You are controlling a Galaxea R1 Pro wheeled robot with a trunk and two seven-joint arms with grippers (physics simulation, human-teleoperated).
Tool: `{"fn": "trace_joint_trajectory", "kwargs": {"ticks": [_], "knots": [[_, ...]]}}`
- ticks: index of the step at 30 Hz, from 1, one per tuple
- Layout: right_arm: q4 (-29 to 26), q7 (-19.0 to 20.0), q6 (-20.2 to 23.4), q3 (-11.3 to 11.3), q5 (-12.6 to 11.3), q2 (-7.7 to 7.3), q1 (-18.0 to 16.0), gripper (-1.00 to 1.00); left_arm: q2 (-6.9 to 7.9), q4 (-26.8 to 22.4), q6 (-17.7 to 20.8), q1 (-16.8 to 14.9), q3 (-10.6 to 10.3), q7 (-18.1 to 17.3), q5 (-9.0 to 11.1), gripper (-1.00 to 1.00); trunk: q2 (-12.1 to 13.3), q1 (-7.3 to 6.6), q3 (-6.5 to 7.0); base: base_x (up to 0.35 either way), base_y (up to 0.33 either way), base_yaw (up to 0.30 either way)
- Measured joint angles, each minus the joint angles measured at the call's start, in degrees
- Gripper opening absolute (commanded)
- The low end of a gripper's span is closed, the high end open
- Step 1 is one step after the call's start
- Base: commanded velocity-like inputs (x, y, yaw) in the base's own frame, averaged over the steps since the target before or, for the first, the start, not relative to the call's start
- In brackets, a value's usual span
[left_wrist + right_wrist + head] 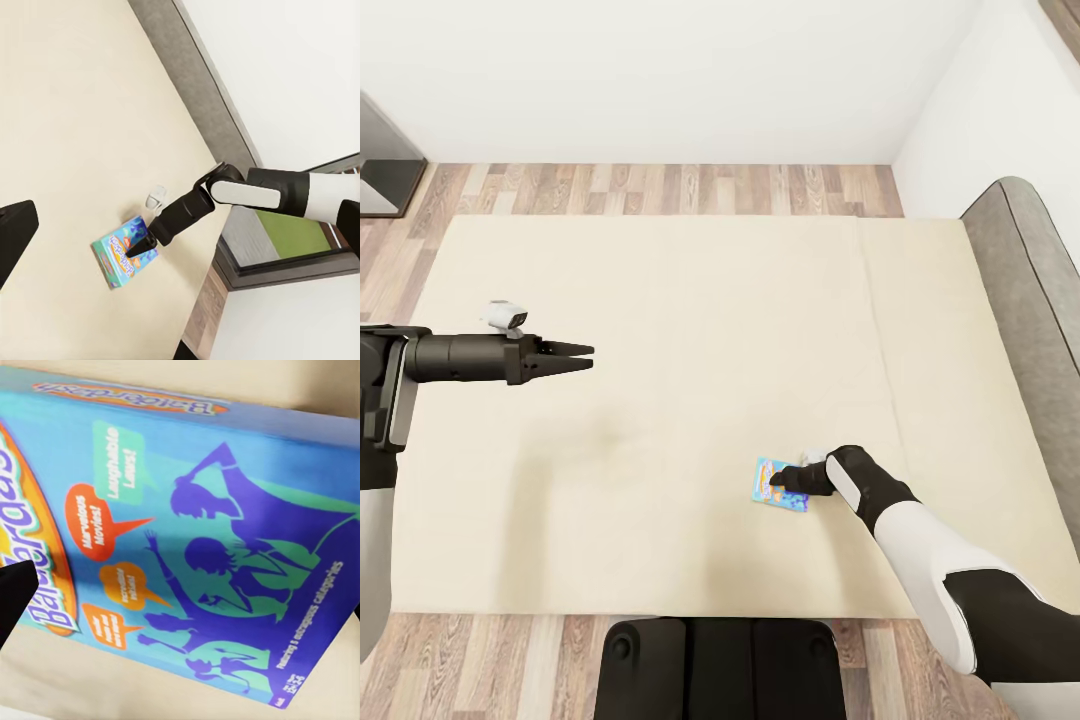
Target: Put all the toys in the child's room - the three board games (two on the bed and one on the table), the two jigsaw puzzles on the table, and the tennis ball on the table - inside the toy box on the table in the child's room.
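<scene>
Item: 1 blue board game (780, 485), flat on bed (660, 300). Right end effector (785, 478) directly over it, fingers apart, unclamped. Left end effector (575, 358) open, well apart.

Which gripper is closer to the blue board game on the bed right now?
Right. The right gripper is down on the blue board game, at its edge nearer the headboard. The left gripper hovers over bare mattress, well away toward the foot of the bed.
</scene>
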Motion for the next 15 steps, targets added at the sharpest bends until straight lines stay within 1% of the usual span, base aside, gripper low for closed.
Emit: {"fn": "trace_joint_trajectory", "kwargs": {"ticks": [9, 12, 15], "knots": [[0.0, 0.0, 0.0, 0.0, 0.0, 0.00, 0.0, 1.00, -0.02, 0.0, 0.0, 0.0, 0.0, 0.0, 0.0, 1.00, 0.0, 0.00, 0.00, 0.000, 0.014, 0.000], [0.0, 0.0, 0.0, 0.0, 0.0, -0.01, 0.0, 1.00, -0.01, 0.0, 0.0, 0.0, 0.0, 0.0, 0.0, 1.00, 0.0, 0.00, 0.00, 0.000, 0.113, 0.000], [0.0, 0.0, 0.0, 0.0, 0.0, -0.01, 0.0, 1.00, -0.03, 0.0, 0.0, 0.0, 0.0, 0.0, 0.0, 1.00, 0.0, 0.00, 0.00, 0.000, 0.189, 0.000]]}}
